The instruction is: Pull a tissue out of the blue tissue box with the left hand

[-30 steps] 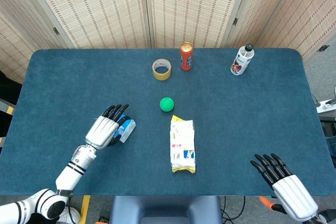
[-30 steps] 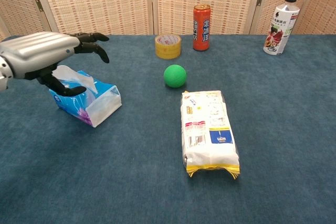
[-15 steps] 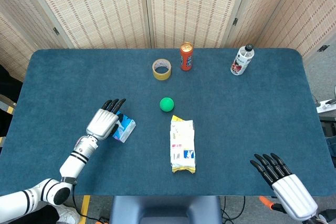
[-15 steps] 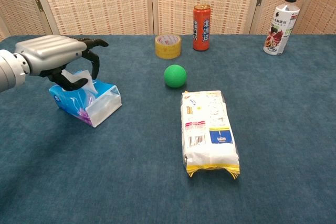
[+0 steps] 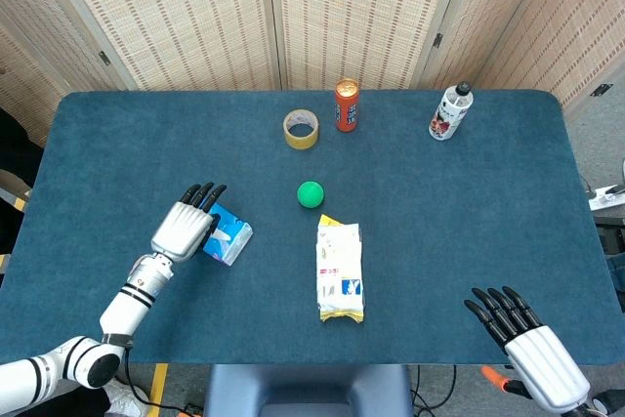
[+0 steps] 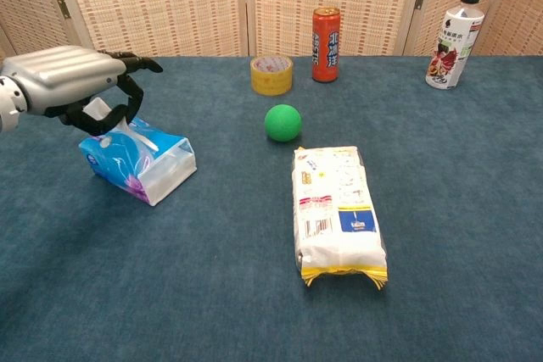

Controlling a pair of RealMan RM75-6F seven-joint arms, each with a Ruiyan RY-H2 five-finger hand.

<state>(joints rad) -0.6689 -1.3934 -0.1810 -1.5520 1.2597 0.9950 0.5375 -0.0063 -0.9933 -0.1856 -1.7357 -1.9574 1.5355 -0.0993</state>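
The blue tissue box (image 5: 231,238) (image 6: 141,165) lies on the blue tablecloth at the left. A white tissue (image 6: 134,131) sticks up out of its top. My left hand (image 5: 186,227) (image 6: 75,85) hovers over the box's left end, and its curled fingers pinch the tissue's upper end against the thumb. In the head view the hand hides the tissue. My right hand (image 5: 527,339) rests at the table's front right edge, fingers apart and holding nothing; the chest view does not show it.
A green ball (image 5: 310,193) (image 6: 282,122) and a white snack packet (image 5: 340,271) (image 6: 337,214) lie to the right of the box. A yellow tape roll (image 5: 301,128), an orange can (image 5: 347,104) and a bottle (image 5: 450,111) stand at the back.
My left hand came down onto the box, curled its fingers around the tissue, then shifted left and slightly up with it. The right hand has stayed where it was.
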